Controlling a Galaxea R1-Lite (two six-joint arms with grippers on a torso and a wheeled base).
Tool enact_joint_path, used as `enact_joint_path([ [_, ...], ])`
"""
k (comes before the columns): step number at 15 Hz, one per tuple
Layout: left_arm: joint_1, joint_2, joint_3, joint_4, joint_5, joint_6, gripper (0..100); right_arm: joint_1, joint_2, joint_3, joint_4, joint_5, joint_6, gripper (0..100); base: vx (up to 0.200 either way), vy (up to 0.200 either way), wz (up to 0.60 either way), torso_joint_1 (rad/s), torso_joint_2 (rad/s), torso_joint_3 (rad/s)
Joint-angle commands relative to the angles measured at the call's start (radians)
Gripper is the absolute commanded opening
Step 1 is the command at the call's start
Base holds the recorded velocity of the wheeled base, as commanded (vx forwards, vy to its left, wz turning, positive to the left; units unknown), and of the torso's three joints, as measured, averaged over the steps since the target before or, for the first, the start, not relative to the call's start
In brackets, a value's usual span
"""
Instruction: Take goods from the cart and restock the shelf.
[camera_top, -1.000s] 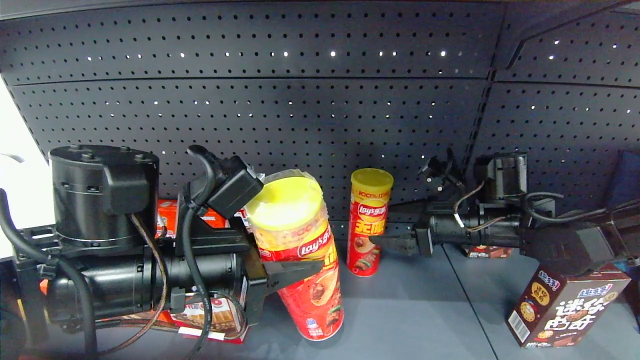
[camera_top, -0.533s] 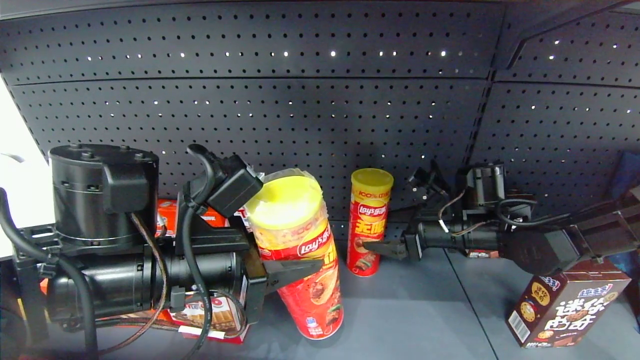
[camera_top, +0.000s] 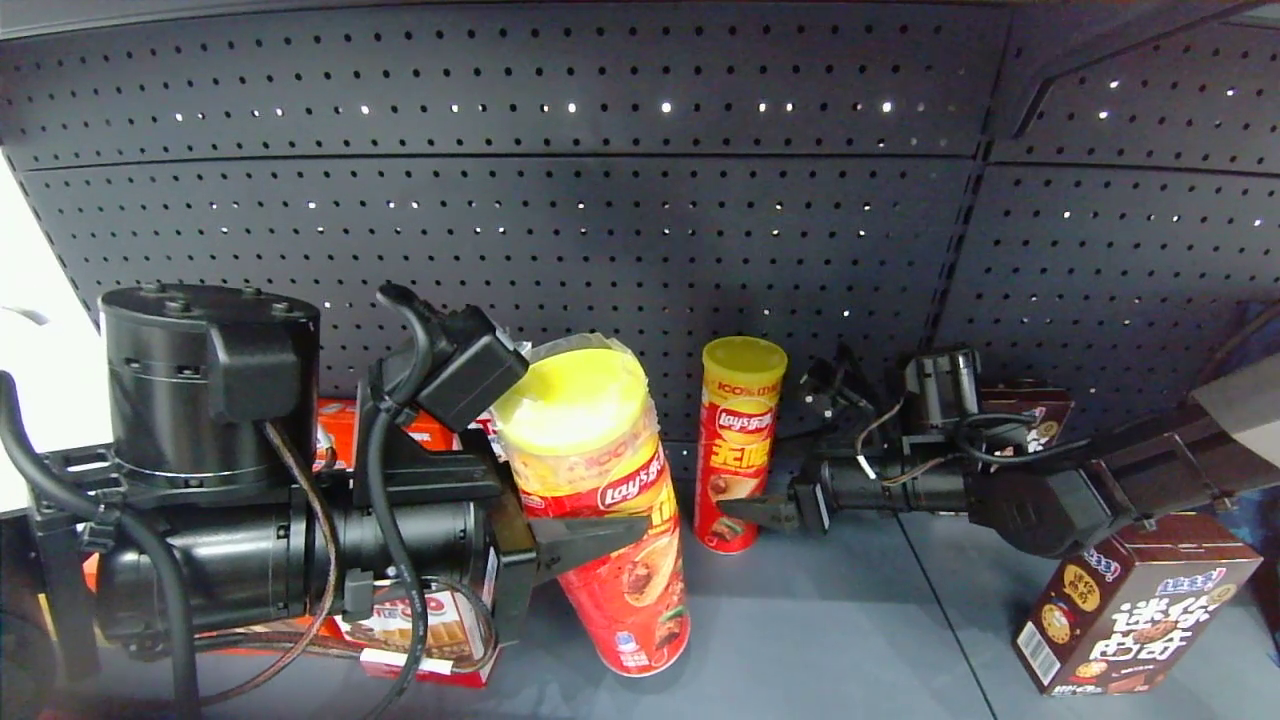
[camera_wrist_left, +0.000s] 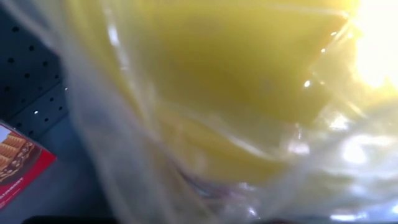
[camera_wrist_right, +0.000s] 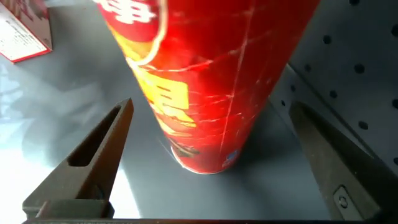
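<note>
My left gripper (camera_top: 610, 530) is shut on a red chip can (camera_top: 610, 500) with a yellow lid, held tilted with its base low over the grey shelf board (camera_top: 800, 620). The can's plastic-wrapped lid (camera_wrist_left: 236, 93) sits close up in the left wrist view. A second, identical chip can (camera_top: 738, 445) stands upright by the pegboard back. My right gripper (camera_top: 755, 510) is open around its lower part. In the right wrist view the fingers (camera_wrist_right: 99, 155) stand wide on either side of that can (camera_wrist_right: 205, 81), clear of it.
A brown biscuit box (camera_top: 1130, 610) stands at the shelf's front right, another (camera_top: 1030, 410) behind the right arm. Red boxes (camera_top: 430, 620) lie under the left arm, one corner (camera_wrist_left: 15, 162) by the held can. The black pegboard (camera_top: 600, 230) closes the back.
The right arm has shifted left and lower, its open fingers staying at the standing can. The left arm and its can have barely moved.
</note>
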Motion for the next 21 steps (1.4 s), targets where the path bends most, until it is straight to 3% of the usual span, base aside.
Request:
enact_joint_path([
  [1,0.0,0.002,-0.001,0.0,0.001,0.0,0,0.0,0.015,-0.005,-0.001,0.0,0.001,100,0.0,0.0,0.0,0.0,0.0,0.0],
  [6,0.0,0.002,0.001,0.0,0.001,0.0,0,0.009,0.053,-0.039,-0.007,0.003,-0.001,100,0.0,0.0,0.0,0.0,0.0,0.0],
  [7,0.001,0.002,0.001,0.0,0.001,0.0,0,0.017,0.058,-0.046,-0.022,-0.005,0.002,0,0.0,0.0,0.0,0.0,0.0,0.0],
  [16,0.0,0.002,-0.001,0.0,0.001,0.0,0,0.03,-0.07,0.056,-0.024,-0.01,0.005,0,0.0,0.0,0.0,0.0,0.0,0.0],
  [21,0.0,0.002,-0.002,0.0,0.001,0.0,0,0.061,-0.246,0.23,-0.024,-0.025,0.011,0,0.0,0.0,0.0,0.0,0.0,0.0],
])
